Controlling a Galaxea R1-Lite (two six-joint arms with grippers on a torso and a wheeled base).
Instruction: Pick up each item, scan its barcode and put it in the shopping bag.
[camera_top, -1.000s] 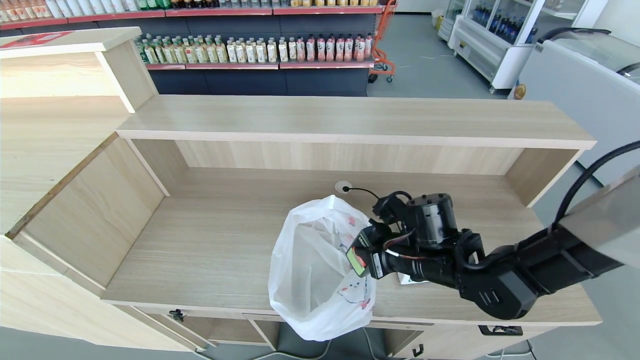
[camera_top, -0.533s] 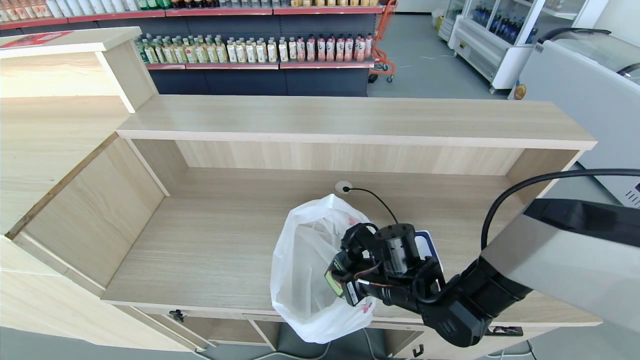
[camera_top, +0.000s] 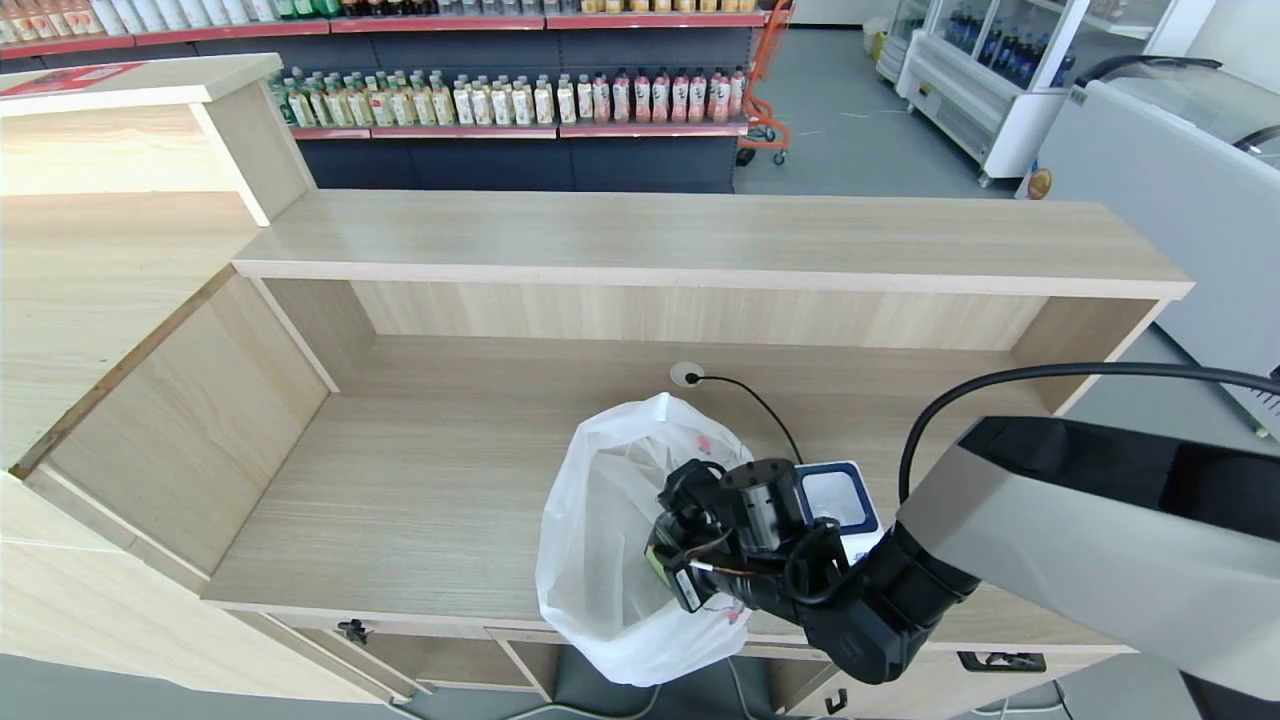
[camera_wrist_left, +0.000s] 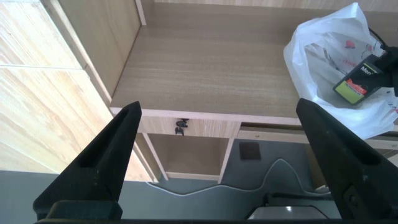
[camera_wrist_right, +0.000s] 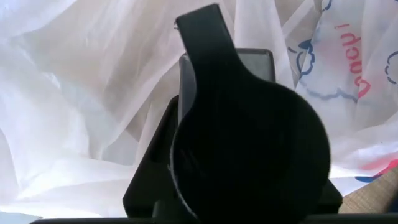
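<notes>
A white plastic shopping bag (camera_top: 600, 520) stands open at the counter's front edge. My right gripper (camera_top: 668, 560) is at the bag's right rim, inside its mouth, shut on a dark rectangular container (camera_top: 657, 566) with a green label. In the right wrist view the container (camera_wrist_right: 249, 149) sits under one finger (camera_wrist_right: 202, 37), with bag plastic (camera_wrist_right: 74, 93) all around. The left wrist view has the bag (camera_wrist_left: 317, 43) and the labelled container (camera_wrist_left: 356, 84) far off. My left gripper (camera_wrist_left: 227, 155) hangs open in front of and above the counter edge, holding nothing.
A white and blue barcode scanner (camera_top: 838, 497) sits on the counter (camera_top: 420, 470) just right of the bag, its black cable (camera_top: 750, 395) running to a hole at the back. A raised wooden ledge (camera_top: 700, 240) borders the far side. Shelves of bottles stand behind.
My right arm has swung left and down from over the scanner, carrying the container into the bag's mouth. The scanner has come into sight. The bag has shifted slightly.
</notes>
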